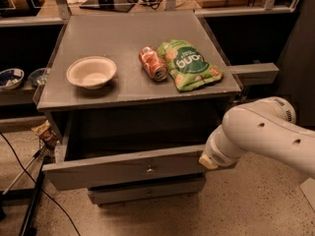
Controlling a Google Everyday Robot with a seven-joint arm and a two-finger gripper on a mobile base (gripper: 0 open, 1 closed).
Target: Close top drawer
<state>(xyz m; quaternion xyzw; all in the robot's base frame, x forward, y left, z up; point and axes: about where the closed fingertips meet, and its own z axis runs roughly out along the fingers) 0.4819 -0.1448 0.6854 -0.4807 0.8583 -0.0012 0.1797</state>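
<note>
The top drawer (98, 171) of the grey cabinet stands pulled out toward me, its dark inside showing. Its long front panel has a small round metal knob (149, 168) at the centre. My white arm (266, 132) reaches in from the right. My gripper (208, 159) is at the arm's end, against the right end of the drawer's front panel, mostly hidden behind the wrist.
On the cabinet top (123, 43) are a white bowl (91, 72), a red can (153, 63) lying on its side and a green snack bag (189, 64). A slimmer closed drawer front (147, 191) lies below. Cables (24, 181) run over the floor at left.
</note>
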